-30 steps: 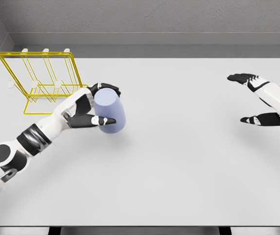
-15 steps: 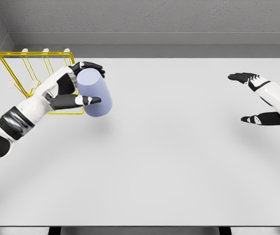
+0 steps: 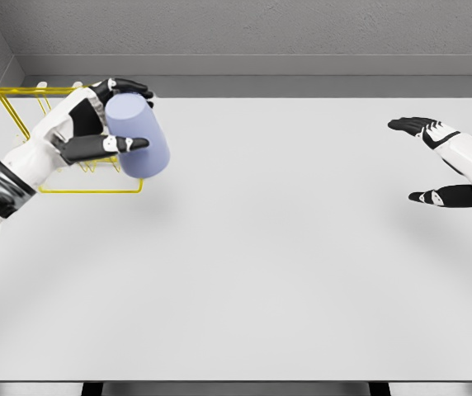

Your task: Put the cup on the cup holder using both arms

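Since the earlier frame we are lifting the cup [image 3: 137,147] farther left, over the cup holder [image 3: 21,111] | head view: left hand [image 3: 96,132] is clamping the cup, tilted, in air | right hand [image 3: 442,165] is idling, fingers apart, far right | we are aiming its mouth onto a peg, still carrying it left and back.

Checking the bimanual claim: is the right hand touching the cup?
No. The right hand hangs open at the table's far right, while the left hand alone grips the cup.
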